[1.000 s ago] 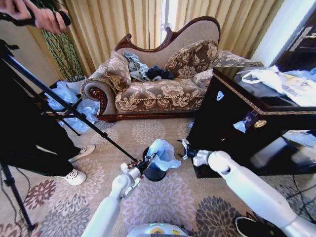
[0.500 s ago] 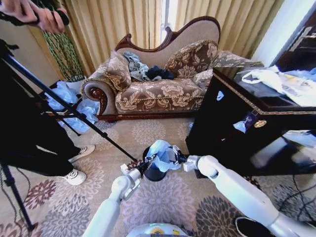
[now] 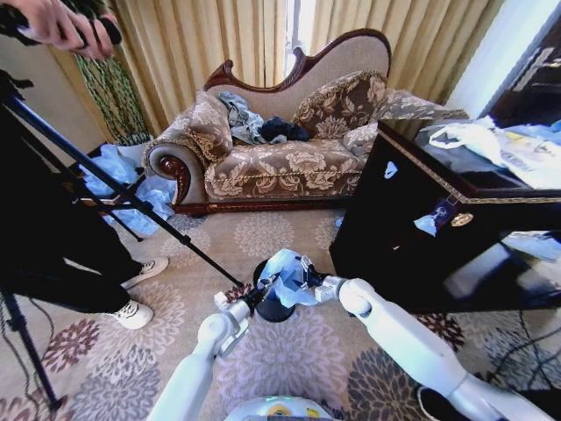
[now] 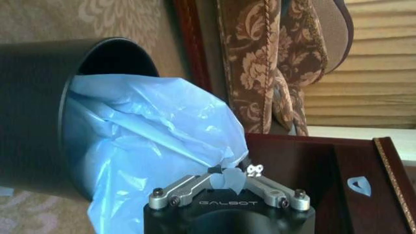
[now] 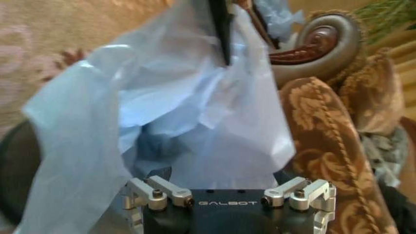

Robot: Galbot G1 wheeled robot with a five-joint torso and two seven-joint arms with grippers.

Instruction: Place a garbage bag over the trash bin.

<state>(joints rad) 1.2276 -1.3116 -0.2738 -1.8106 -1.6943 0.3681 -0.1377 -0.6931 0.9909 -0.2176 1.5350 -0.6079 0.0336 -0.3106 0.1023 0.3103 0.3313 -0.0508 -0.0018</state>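
The small black trash bin (image 3: 273, 307) stands on the carpet in front of the sofa. The pale blue garbage bag (image 3: 284, 274) rises crumpled out of the bin's mouth, part of it draped over the rim. My left gripper (image 3: 263, 290) is at the bin's left rim. In the left wrist view that gripper (image 4: 227, 176) is shut on a fold of the bag (image 4: 149, 141) beside the bin (image 4: 39, 112). My right gripper (image 3: 306, 274) is pressed up to the bag's right side. In the right wrist view it (image 5: 227, 191) is open, with the bag (image 5: 195, 107) billowing just ahead of its fingers.
A glossy black cabinet (image 3: 412, 219) stands close on the right, with a white printed bag (image 3: 491, 145) on top. The sofa (image 3: 280, 149) is behind the bin. A tripod leg (image 3: 131, 197) and a person's feet (image 3: 140, 294) are at the left, by a heap of blue plastic (image 3: 118, 175).
My right arm has swung left from beside the cabinet until its gripper reaches the bag's right side. The left gripper has kept its hold at the bin's rim.
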